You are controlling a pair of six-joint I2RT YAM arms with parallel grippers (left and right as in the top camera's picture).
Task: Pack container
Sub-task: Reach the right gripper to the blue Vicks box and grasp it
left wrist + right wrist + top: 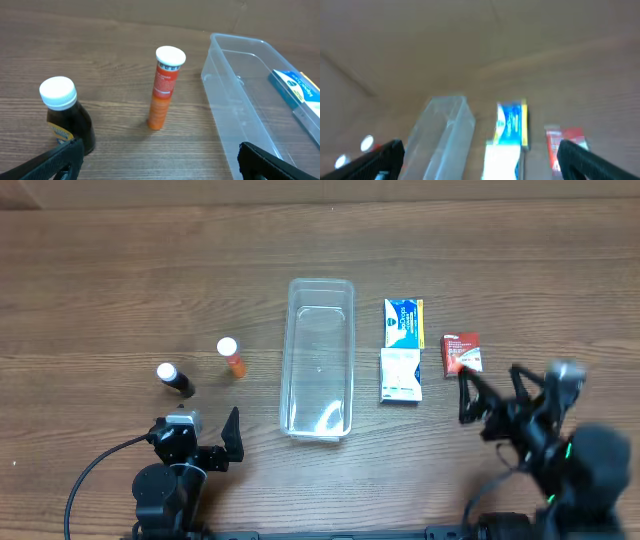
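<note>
Either side of the container (320, 360), over open table (100, 260), both jaws stand spread.

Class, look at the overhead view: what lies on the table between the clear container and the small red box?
Between the container and the red box lie the blue box and the white box, seen overhead.

Whole right wrist view blurred, print on blue box (511, 122) and red box (563, 144) not readable, white box (501, 162) cut by lower edge, in left wrist view container (224, 112) cut at right and bottom edges, dark bottle (70, 122) base partly hidden behind a black finger (50, 162)
</note>
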